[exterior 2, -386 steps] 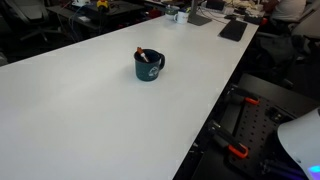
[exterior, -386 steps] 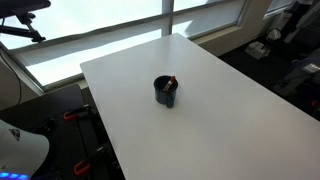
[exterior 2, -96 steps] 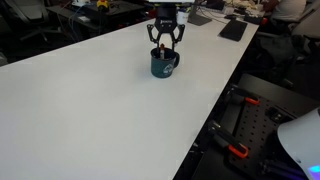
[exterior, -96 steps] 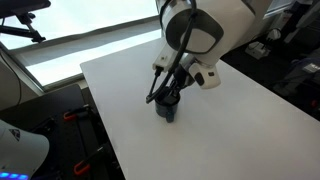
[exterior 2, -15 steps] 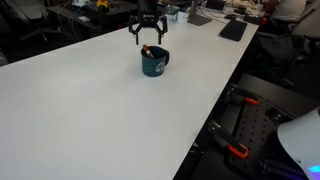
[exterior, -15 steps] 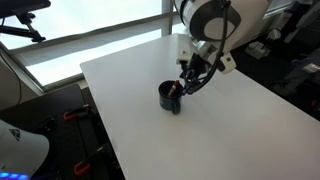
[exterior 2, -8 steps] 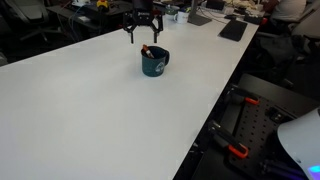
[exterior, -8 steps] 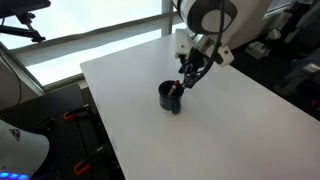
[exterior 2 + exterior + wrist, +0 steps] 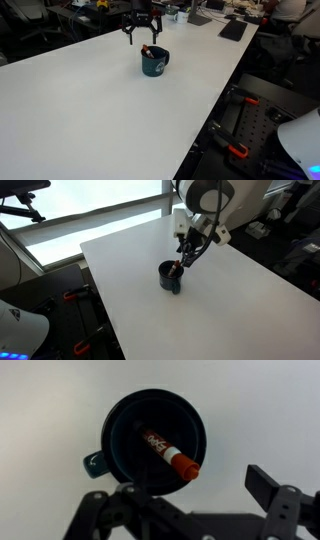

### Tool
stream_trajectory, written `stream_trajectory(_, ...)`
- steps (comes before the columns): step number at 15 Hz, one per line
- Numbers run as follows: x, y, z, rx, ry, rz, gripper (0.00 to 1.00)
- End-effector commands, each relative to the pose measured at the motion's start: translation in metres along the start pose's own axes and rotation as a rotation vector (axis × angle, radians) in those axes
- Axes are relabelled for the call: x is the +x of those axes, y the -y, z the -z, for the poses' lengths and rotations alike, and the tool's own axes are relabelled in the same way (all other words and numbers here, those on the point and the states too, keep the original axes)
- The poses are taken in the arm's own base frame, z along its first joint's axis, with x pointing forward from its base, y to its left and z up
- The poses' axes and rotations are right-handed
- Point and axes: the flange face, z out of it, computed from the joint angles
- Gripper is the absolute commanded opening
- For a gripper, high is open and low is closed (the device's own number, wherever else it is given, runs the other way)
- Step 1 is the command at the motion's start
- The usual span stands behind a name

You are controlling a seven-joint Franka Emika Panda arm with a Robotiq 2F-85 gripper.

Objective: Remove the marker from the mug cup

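One marker lies inside the dark mug cup, orange end at the rim, mid-bench, clear of all edges. Gripper hovers just above the mug, jaws wide apart, nothing held. Step looks like approach. Next: centre on orange end, descend, close, lift straight.

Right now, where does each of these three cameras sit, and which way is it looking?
Exterior view, high off a table corner: looks down over the white table toward the windows; shows the arm and gripper above the mug cup.
Exterior view, lower, off the table's long edge: looks across it; the gripper hangs from the top edge over the mug cup.
Wrist view: looks straight down into the mug cup at the marker; open fingers along the bottom.
Shared: all three show mug cup and gripper.
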Motion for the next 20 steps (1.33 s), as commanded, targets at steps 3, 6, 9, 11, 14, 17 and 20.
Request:
stream_trajectory(3, -0.0019, -0.0016, -0.0035, -0.003, 0.041, 0.003, 1.00)
stream_trajectory(6, -0.0016, -0.0033, -0.0069, -0.005, 0.048, 0.002, 0.81)
stream_trajectory(9, -0.0015, -0.0047, -0.0083, -0.005, 0.049, 0.000, 0.63)
stream_trajectory(11, -0.0016, -0.0053, -0.0084, -0.005, 0.049, -0.002, 0.47)
stream_trajectory(14, -0.0016, -0.0062, -0.0085, -0.004, 0.048, -0.003, 0.44)
stream_trajectory(17, -0.0016, -0.0065, -0.0086, -0.003, 0.049, -0.003, 0.48)
stream_trajectory(20, -0.0013, -0.0070, -0.0087, -0.002, 0.048, -0.003, 0.43)
